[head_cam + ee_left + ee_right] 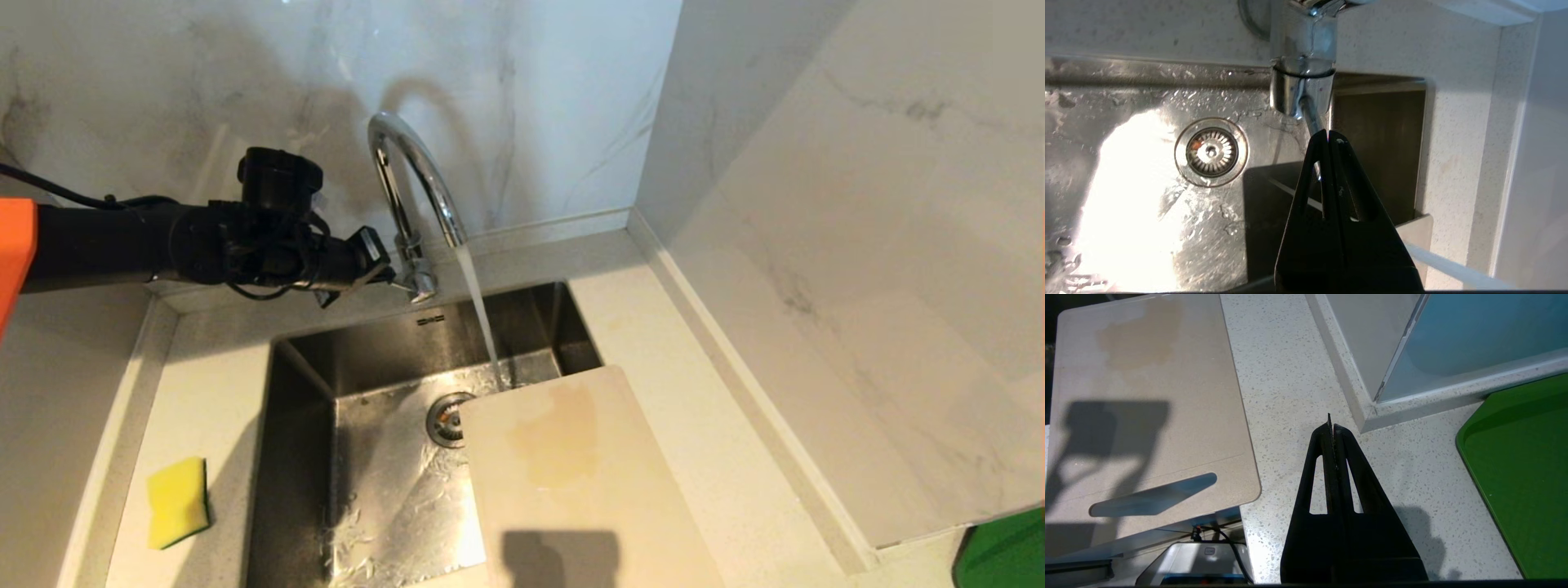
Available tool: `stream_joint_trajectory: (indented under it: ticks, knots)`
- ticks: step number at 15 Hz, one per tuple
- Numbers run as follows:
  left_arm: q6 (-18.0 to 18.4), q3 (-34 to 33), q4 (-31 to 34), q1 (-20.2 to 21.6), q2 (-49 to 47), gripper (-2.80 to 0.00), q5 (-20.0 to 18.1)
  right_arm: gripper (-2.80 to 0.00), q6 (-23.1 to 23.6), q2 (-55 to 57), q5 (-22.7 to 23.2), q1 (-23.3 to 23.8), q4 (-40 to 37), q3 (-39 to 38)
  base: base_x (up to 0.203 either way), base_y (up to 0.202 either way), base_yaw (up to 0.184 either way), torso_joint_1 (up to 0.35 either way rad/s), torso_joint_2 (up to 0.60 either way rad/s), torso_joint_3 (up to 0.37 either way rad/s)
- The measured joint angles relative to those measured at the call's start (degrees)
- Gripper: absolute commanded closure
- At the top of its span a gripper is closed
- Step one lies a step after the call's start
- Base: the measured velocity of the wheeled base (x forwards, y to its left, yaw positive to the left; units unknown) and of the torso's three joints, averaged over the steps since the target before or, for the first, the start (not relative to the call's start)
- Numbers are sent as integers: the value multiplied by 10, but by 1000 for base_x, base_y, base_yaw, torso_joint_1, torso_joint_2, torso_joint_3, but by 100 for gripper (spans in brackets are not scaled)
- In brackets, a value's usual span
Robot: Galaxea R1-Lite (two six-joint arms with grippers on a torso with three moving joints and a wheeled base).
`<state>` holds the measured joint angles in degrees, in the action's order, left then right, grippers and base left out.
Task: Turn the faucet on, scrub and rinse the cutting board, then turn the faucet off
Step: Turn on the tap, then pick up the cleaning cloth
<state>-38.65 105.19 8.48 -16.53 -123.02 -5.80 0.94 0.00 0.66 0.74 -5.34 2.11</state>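
Faucet at the sink's back rim runs by itself, the left claw pinched shut, empty, tips beside its lever; cutting board bridges sink and desk, right claw shut, parked.

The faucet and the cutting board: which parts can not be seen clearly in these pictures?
- Faucet lever: in the head view the left gripper covers it; in the left wrist view the shut fingertips hide whether they touch it.
- Faucet spout: cut off by the left wrist view's top edge.
- Cutting board: its near end with the slot handle is cut off by the head view's bottom edge.
- Right gripper: outside the head view.
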Motion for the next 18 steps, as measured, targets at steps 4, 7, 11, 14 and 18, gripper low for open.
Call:
stream_joint_trajectory:
  ticks: [4,7,11,14,18]
  knots:
    - [1,-10,1,-5,19,0,4,0,0,0,0,0,0,0,0,0,0,0,0,0]
    - [38,-6,-2,-4,36,0,7,0,0,0,0,0,0,0,0,0,0,0,0,0]
    - [121,-7,1,-1,59,0,8,0,0,0,0,0,0,0,0,0,0,0,0,0]
    - [187,-18,36,16,81,0,8,0,0,0,0,0,0,0,0,0,0,0,0,0]
    - [273,-61,142,50,124,0,4,0,0,0,0,0,0,0,0,0,0,0,0,0]
